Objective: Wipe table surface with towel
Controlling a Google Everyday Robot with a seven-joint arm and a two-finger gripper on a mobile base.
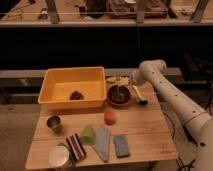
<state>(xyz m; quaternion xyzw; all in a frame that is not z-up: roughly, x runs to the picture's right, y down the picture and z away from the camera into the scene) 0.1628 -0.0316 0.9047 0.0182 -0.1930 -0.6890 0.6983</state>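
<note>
The table surface [145, 125] is a pale wooden top filling the lower part of the camera view. The towel [102, 142], pale grey-blue, long and tapered, lies flat near the front edge, left of centre. My gripper [120, 92] hangs from the white arm [165, 87] that reaches in from the right. It is over the dark bowl [120, 97] at the back of the table, well away from the towel and not touching it.
A yellow bin [74, 89] stands at the back left with something dark inside. An orange [109, 117], a metal cup [54, 123], a green item [88, 133], a striped cloth [76, 146], a white round lid [59, 156] and a darker blue pad [121, 145] lie around the towel.
</note>
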